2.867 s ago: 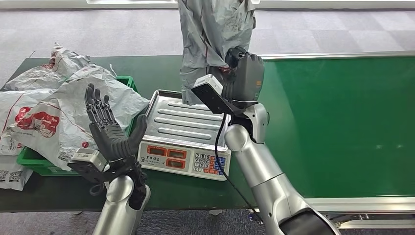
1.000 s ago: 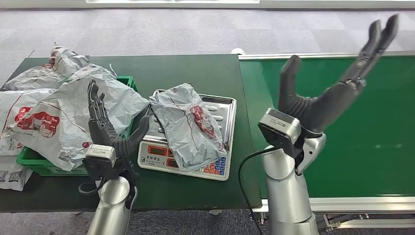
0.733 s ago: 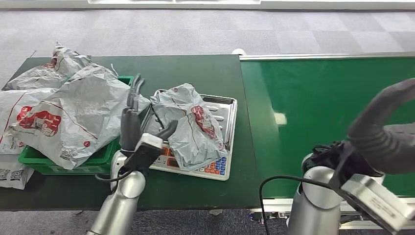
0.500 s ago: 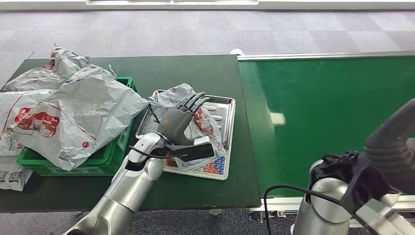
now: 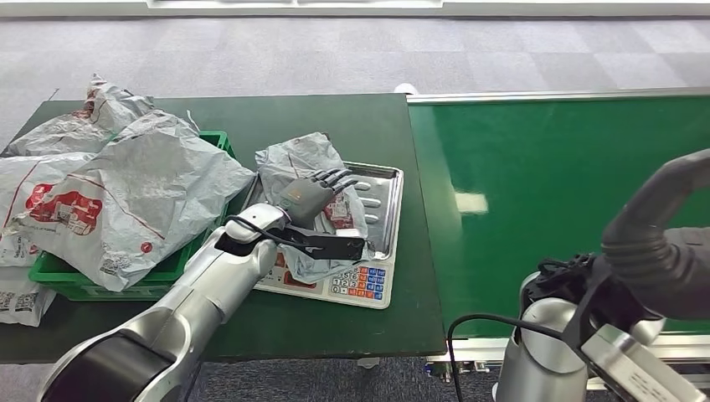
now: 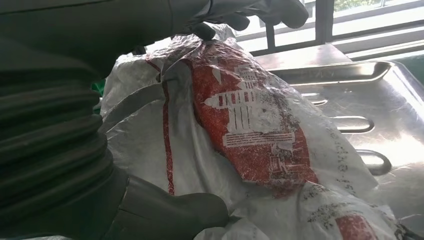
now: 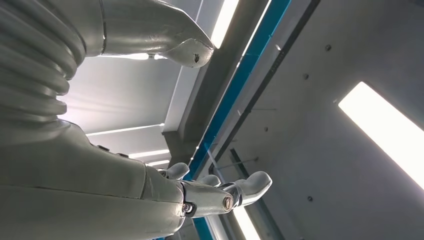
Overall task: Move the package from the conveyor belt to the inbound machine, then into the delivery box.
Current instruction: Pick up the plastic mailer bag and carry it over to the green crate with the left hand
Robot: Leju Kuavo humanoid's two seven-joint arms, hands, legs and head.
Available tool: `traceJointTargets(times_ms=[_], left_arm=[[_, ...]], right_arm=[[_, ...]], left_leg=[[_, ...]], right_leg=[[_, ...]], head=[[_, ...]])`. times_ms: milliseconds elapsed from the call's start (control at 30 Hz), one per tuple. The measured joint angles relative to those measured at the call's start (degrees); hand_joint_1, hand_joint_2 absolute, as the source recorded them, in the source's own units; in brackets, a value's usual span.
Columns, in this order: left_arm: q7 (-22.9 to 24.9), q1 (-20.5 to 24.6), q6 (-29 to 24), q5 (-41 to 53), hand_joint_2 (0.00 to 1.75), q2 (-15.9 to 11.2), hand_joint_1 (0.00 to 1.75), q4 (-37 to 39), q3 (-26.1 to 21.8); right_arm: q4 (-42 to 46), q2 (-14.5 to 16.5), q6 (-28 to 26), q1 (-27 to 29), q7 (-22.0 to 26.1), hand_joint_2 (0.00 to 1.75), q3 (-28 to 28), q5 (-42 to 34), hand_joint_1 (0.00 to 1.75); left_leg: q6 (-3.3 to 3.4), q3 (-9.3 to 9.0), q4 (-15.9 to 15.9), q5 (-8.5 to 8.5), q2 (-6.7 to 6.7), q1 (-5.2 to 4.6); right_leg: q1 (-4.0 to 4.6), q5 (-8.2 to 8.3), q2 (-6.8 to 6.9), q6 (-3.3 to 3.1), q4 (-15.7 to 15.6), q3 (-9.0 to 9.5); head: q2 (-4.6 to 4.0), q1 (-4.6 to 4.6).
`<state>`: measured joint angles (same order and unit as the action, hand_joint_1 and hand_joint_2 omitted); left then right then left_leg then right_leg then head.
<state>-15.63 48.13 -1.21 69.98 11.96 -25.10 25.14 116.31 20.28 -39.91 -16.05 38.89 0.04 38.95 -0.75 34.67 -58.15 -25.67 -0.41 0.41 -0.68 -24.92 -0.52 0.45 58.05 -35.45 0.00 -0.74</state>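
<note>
On the scale's steel tray (image 5: pixel 387 180), at ten o'clock from the conveyor belt (image 5: pixel 569 193), the package (image 5: pixel 295 159) lies for weighing. Left robot hand (image 5: pixel 311 194) wraps around it, thumb beneath, likely to lift it toward the green delivery box (image 5: pixel 191 255). Right robot hand (image 7: pixel 220 192) hangs released, fingers apart.

several packages (image 5: pixel 295 167), one scale (image 5: pixel 378 219), one crate (image 5: pixel 180 266)

Silver left arm (image 5: pixel 192 306), dark grey fingers (image 5: pixel 335 177), grey ribbed wrist cover (image 6: pixel 47 150), black cable (image 5: pixel 469 322)
</note>
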Motion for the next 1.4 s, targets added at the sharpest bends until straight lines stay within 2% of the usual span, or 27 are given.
traceJointTargets(times_ms=[67,100,667,867,933,967,1067,1100,1133,1167,1300,1400], left_arm=[[0.03,0.52,0.28,0.22,1.75,-0.14,1.38,0.84,0.54],[0.03,0.77,0.56,0.46,1.75,-0.22,1.75,1.21,0.82],[0.54,4.63,5.23,5.41,1.75,-2.10,1.75,3.99,5.25],[1.68,5.11,2.69,5.55,1.75,-2.60,1.75,4.00,5.46],[3.83,4.98,-2.90,5.05,1.75,-2.86,1.75,3.30,5.45],[5.78,4.90,-8.27,4.58,1.75,-3.04,1.75,2.58,5.37],[13.15,4.61,-31.54,3.35,1.75,-4.17,1.75,-2.20,3.22],[14.86,4.46,-38.00,3.22,1.75,-4.68,1.75,-4.64,1.67],[15.78,4.30,-41.60,3.17,1.75,-5.15,1.75,-7.04,-0.01],[16.17,4.08,-42.90,3.24,1.75,-5.61,1.75,-9.35,-1.73],[15.00,1.04,-39.96,4.94,1.75,-7.08,1.75,-18.15,-8.53],[7.83,-2.34,-39.63,6.67,1.75,-6.74,1.75,-27.14,-17.45]], right_arm=[[-0.15,0.00,0.00,0.01,-0.07,1.75,0.05,0.05,0.00],[-0.25,0.00,0.00,0.01,-0.10,1.75,0.10,0.07,0.00],[-1.23,-0.01,0.00,0.15,1.02,1.75,1.21,-1.21,0.00],[-1.26,-0.02,0.00,0.16,1.07,1.75,1.21,-1.61,0.00],[-1.21,-0.03,0.00,0.21,1.00,1.75,1.19,-1.55,0.00],[-1.11,-0.04,0.00,0.28,0.92,1.75,1.16,-1.50,0.00],[-0.62,-0.12,-0.02,0.63,0.55,1.75,1.06,-1.60,0.00],[-0.49,-0.15,-0.03,0.74,0.44,1.75,1.02,-1.71,0.00],[-0.40,-0.18,-0.04,0.83,0.36,1.75,0.99,-1.83,0.00],[-0.33,-0.20,-0.05,0.89,0.32,1.75,0.96,-1.91,0.00],[-0.23,-0.27,-0.07,1.08,0.78,1.75,0.81,-2.49,0.00],[-0.23,-0.32,-0.07,1.34,1.04,1.75,0.75,-2.90,0.00]], left_leg=[[0.00,-0.02,0.00,0.00,0.00,0.00],[0.00,-0.03,0.00,0.00,0.00,0.00],[-0.05,-0.03,0.00,0.05,0.00,0.01],[-0.05,-0.02,0.00,0.05,0.00,0.01],[-0.05,0.00,0.00,0.06,0.00,0.01],[-0.06,0.02,0.00,0.07,0.00,0.01],[-0.06,0.04,0.00,0.07,0.01,0.01],[-0.06,0.02,0.00,0.06,0.02,0.01],[-0.06,0.01,0.00,0.05,0.04,0.01],[-0.06,0.01,0.00,0.05,0.05,0.01],[-0.07,0.03,0.03,0.06,0.06,0.04],[-0.08,0.04,0.03,0.06,0.15,0.06]], right_leg=[[0.00,0.00,0.00,0.00,0.00,0.02],[0.00,0.00,0.01,0.00,0.00,0.03],[0.01,0.01,0.01,-0.01,0.01,0.03],[0.01,0.01,0.01,-0.01,0.01,0.00],[0.01,0.01,0.02,-0.01,0.01,-0.02],[0.01,0.01,0.02,-0.01,0.01,-0.03],[0.02,0.01,-0.01,-0.01,0.03,-0.05],[0.01,0.01,-0.04,-0.01,0.03,-0.05],[0.01,0.01,-0.06,-0.01,0.03,-0.06],[0.02,0.00,-0.07,-0.02,0.03,-0.05],[0.04,-0.02,-0.06,-0.04,0.03,-0.08],[0.05,-0.02,-0.17,-0.05,0.03,-0.11]], head=[[0.00,-0.01],[0.00,-0.01],[0.00,0.00],[0.00,-0.01],[0.00,-0.01],[0.00,-0.01],[0.00,-0.01],[0.00,-0.01],[0.00,-0.01],[0.00,-0.02],[0.00,-0.01],[0.00,-0.01]])
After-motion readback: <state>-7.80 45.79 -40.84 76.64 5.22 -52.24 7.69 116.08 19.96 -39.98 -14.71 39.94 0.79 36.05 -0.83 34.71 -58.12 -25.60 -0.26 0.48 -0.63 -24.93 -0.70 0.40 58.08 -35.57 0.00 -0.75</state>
